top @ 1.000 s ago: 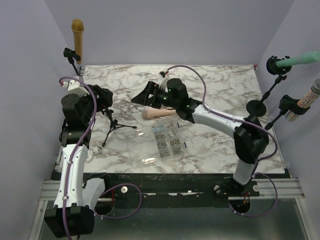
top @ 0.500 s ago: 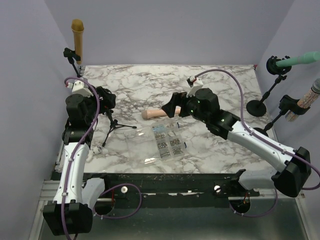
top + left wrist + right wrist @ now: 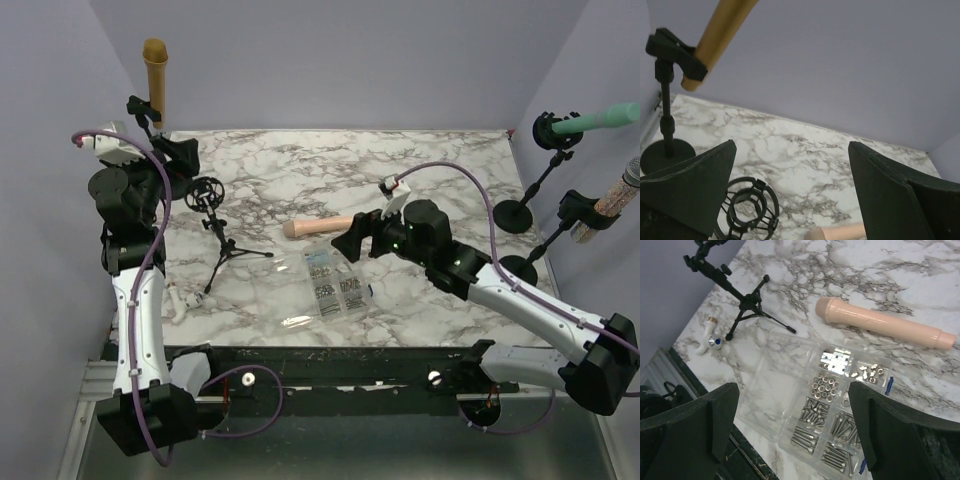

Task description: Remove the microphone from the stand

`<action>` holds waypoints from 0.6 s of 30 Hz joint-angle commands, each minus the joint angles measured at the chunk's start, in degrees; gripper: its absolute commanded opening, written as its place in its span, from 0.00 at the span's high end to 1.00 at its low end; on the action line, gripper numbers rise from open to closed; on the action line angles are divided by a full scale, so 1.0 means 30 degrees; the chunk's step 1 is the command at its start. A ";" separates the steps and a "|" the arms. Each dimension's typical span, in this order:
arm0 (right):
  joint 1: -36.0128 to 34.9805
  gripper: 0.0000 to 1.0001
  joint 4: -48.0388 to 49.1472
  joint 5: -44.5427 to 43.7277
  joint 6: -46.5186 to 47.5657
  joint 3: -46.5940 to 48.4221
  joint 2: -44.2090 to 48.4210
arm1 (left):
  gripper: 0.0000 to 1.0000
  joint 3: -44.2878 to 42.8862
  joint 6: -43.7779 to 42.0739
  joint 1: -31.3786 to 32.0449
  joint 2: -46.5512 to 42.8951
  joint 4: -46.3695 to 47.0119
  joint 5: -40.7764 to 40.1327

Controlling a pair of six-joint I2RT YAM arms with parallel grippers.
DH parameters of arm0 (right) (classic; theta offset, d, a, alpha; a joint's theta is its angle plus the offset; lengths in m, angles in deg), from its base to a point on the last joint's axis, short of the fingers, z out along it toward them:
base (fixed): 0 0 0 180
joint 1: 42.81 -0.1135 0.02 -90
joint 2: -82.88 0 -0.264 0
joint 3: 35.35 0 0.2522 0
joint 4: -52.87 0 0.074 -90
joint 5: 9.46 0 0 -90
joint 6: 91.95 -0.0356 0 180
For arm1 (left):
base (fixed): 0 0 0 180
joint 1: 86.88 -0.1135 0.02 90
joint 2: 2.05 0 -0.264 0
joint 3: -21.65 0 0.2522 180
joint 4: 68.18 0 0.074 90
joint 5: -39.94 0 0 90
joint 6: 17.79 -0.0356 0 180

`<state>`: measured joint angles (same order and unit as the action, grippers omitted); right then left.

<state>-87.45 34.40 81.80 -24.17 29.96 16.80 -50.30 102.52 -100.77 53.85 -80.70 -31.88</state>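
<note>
One parts box (image 3: 336, 286) near microphone (image 3: 318, 227)

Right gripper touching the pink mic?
Apart. Right wrist view: pink mic lies whole on the marble table; the open right gripper hangs clear of it.

Peach microphone (image 3: 318, 226), black tripod stand (image 3: 221, 244), grey-veined white marble table (image 3: 430, 165)

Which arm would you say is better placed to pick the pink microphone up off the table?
Right, probably: the right fingers, open, hover close beside the pink microphone, while the left fingers are over by the tripod stand, farther off.
</note>
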 commanded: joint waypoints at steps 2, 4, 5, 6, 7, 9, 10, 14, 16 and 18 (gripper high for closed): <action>-0.0060 0.00 0.2355 0.2023 -0.0716 -0.1075 0.1327 | 0.01 0.0541 -0.3969 -0.0193 0.1215 0.8734 -0.1234; -0.0060 0.00 0.2429 0.1824 -0.0587 -0.1401 0.1812 | 0.01 0.1695 -0.5985 -0.0179 0.2095 1.2955 -0.1802; -0.0049 0.00 0.2527 0.1739 -0.0477 -0.1530 0.2089 | 0.01 0.2126 -0.6634 -0.0182 0.2846 1.4653 -0.2070; -0.0060 0.00 0.2629 0.1728 -0.0326 -0.1762 0.2368 | 0.01 0.2211 -0.7287 -0.0206 0.3490 1.6295 -0.2472; -0.0059 0.00 0.2708 0.1677 -0.0219 -0.1895 0.2612 | 0.01 0.1937 -0.7811 -0.0273 0.4241 1.6963 -0.2493; -0.0058 0.00 0.2684 0.1491 0.0021 -0.2073 0.3143 | 0.01 0.0927 -0.8723 -0.0339 0.5545 1.7049 -0.2369; -0.0053 0.00 0.2551 0.1361 0.0172 -0.2121 0.3426 | 0.01 0.0514 -0.8713 -0.0398 0.6082 1.7214 -0.2221; -0.0053 0.00 0.2448 0.1132 0.0639 -0.2427 0.4448 | 0.01 -0.1357 -0.8348 -0.0416 0.8294 1.7814 -0.1661; -0.0053 0.00 0.2562 0.1053 0.0837 -0.2591 0.4832 | 0.01 -0.2255 -0.8468 -0.0409 0.9346 1.7652 -0.1634; -0.0059 0.00 0.2728 0.0808 0.0962 -0.2680 0.5055 | 0.02 -0.2974 -0.8438 -0.0414 1.0330 1.7722 -0.1859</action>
<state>-87.45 40.44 85.63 -23.45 23.18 30.24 -53.69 78.96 -101.67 81.13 -33.27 -37.15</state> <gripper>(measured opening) 0.998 0.982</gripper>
